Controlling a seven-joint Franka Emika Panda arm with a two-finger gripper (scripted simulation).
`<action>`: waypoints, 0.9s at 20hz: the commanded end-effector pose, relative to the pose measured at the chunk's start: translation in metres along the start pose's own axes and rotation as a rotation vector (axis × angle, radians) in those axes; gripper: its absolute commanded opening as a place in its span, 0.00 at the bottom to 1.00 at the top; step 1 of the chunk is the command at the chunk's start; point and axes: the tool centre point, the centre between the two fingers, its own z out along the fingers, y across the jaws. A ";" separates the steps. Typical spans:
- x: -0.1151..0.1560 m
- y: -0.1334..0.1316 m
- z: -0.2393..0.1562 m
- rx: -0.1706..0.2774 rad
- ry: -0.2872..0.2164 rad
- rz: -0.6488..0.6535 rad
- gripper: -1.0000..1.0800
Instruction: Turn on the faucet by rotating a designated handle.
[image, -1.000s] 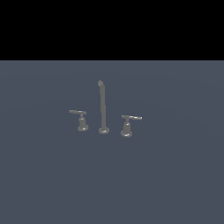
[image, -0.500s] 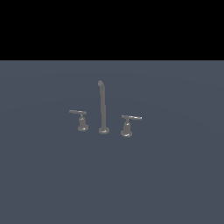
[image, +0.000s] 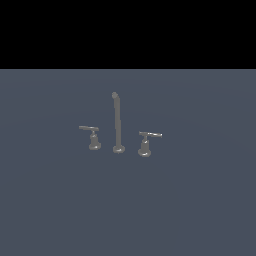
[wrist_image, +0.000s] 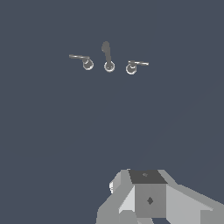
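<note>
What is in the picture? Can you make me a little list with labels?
faucet: grey, three pieces standing apart in a row
spout: tall, thin, upright, bent tip, in the middle
handle: smaller, duller, on the exterior view's left of the spout
other handle: shinier, on the exterior view's right
floor: flat dark blue-grey
gripper: out of the exterior view; fingers not clear in the wrist view
touching: nothing touches the faucet

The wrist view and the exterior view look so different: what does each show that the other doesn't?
Only the wrist view shows part of the robot, pale grey blocky hardware, with the faucet seen from above. Only the exterior view shows the spout from the side, standing tall with a bent tip, under a black band. Both show the spout between the duller handle and the shinier handle.
</note>
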 end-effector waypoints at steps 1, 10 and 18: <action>0.010 -0.006 0.005 0.030 -0.013 0.030 0.00; 0.064 -0.038 0.037 0.154 -0.099 0.216 0.00; 0.114 -0.069 0.081 0.217 -0.192 0.441 0.00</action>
